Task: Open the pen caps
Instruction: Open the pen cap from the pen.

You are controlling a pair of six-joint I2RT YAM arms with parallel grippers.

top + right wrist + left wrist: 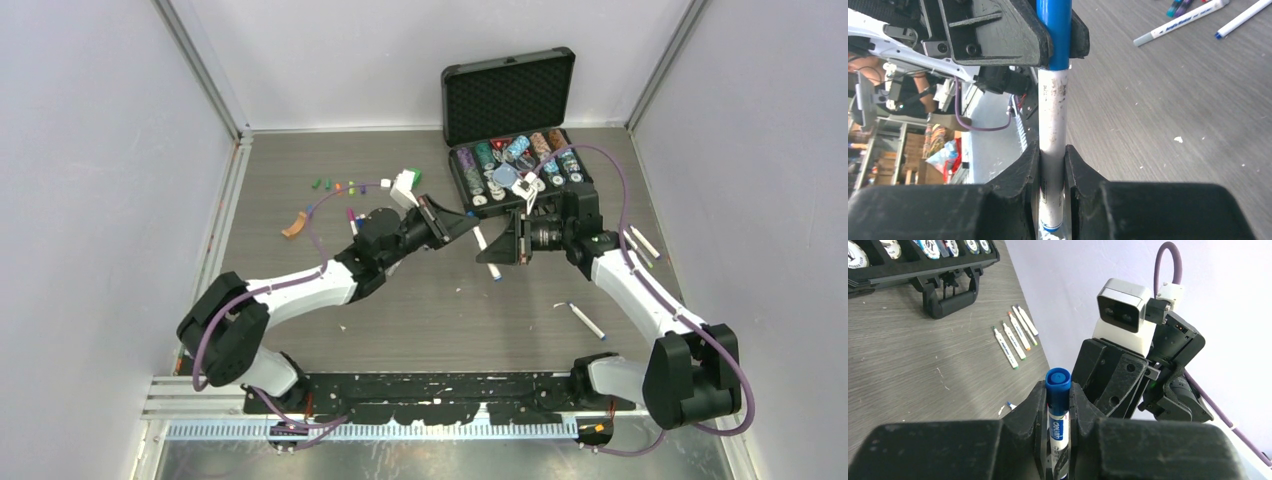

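Blue is the cap (1058,381) the left claw (1058,392) pinches, right claw (1052,157) clamping that pen (1053,115), by the chip case (510,100).

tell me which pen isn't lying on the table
The blue-capped pen: the left end effector grips its cap, the right end effector its white barrel, holding it off the table. The other pens lie flat.

Open case (508,100) behind, pens (645,243) rightward

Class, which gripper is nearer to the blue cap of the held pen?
Left. The left gripper clamps the blue cap itself; the right gripper holds the white barrel further along.
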